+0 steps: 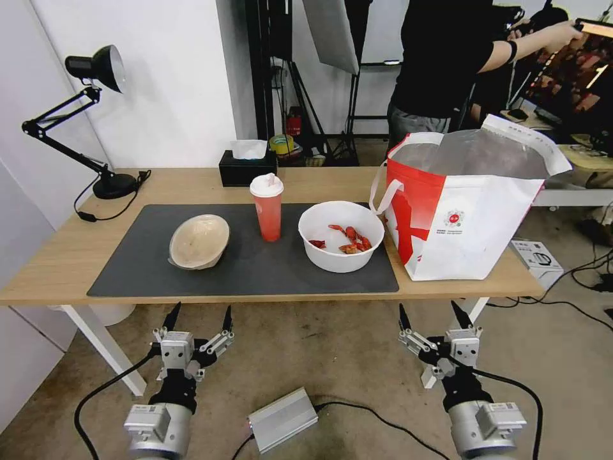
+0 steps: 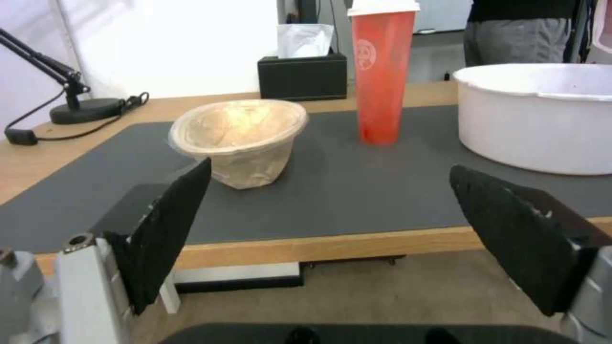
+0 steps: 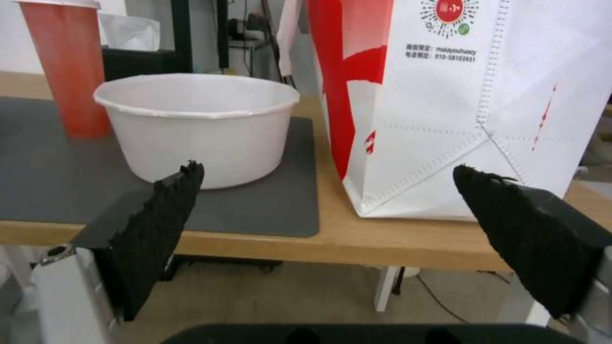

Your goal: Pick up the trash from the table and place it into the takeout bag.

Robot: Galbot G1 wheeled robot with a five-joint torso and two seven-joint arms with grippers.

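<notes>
On the dark mat of the table [image 1: 57, 268] stand three pieces of trash: a beige paper bowl [image 1: 198, 241] [image 2: 239, 138] tilted on the left, a tall red cup with a white lid [image 1: 267, 206] [image 2: 380, 71] [image 3: 64, 67] in the middle, and a white bowl with red crayfish shells [image 1: 341, 235] [image 2: 535, 114] [image 3: 198, 126] on the right. The white and red takeout bag [image 1: 466, 204] [image 3: 459, 105] stands open at the table's right end. My left gripper [image 1: 198, 316] [image 2: 328, 215] and right gripper [image 1: 433, 315] [image 3: 325, 215] hang open in front of the table's front edge, nothing between their fingers.
A black tissue box [image 1: 247, 165] [image 2: 303, 74] sits at the back of the table, a black desk lamp [image 1: 96, 121] at the back left. A person in black stands behind the bag. A silver box [image 1: 282, 418] and cables lie on the floor.
</notes>
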